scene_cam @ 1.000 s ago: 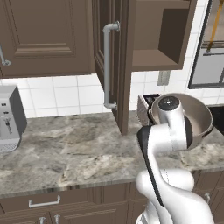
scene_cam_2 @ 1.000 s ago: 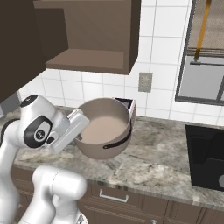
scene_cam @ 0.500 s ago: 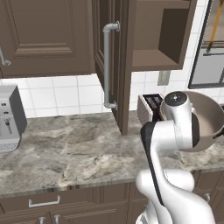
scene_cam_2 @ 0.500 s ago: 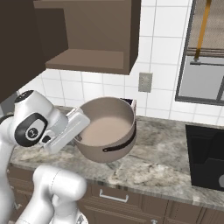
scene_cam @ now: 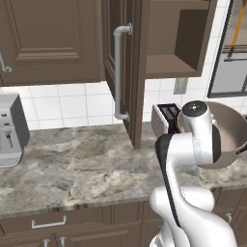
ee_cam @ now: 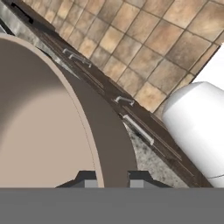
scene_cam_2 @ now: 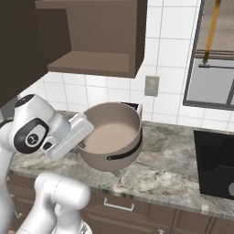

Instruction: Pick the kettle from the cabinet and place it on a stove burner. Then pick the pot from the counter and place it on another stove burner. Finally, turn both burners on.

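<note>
My gripper [scene_cam_2: 86,135] is shut on the left rim of the large beige pot [scene_cam_2: 112,137], which hangs slightly tilted above the marble counter [scene_cam_2: 169,160]. In the hand view the pot's wall [ee_cam: 105,144] runs between my two fingertips [ee_cam: 139,178]. From the left base view the pot [scene_cam: 234,130] peeks out behind my arm at the right. The black stove [scene_cam_2: 215,164] lies to the pot's right. The cabinet [scene_cam: 173,38] stands open and its shelf is bare. The kettle is out of view.
A toaster [scene_cam: 164,118] stands against the tiled wall just behind the pot. A grey coffee machine [scene_cam: 9,130] sits at the counter's far left. The open cabinet door [scene_cam: 123,72] juts out over the counter. A window [scene_cam_2: 215,50] is above the stove.
The pot, held in my gripper, has travelled to the right along the counter toward the stove. The grip has stayed the same.
</note>
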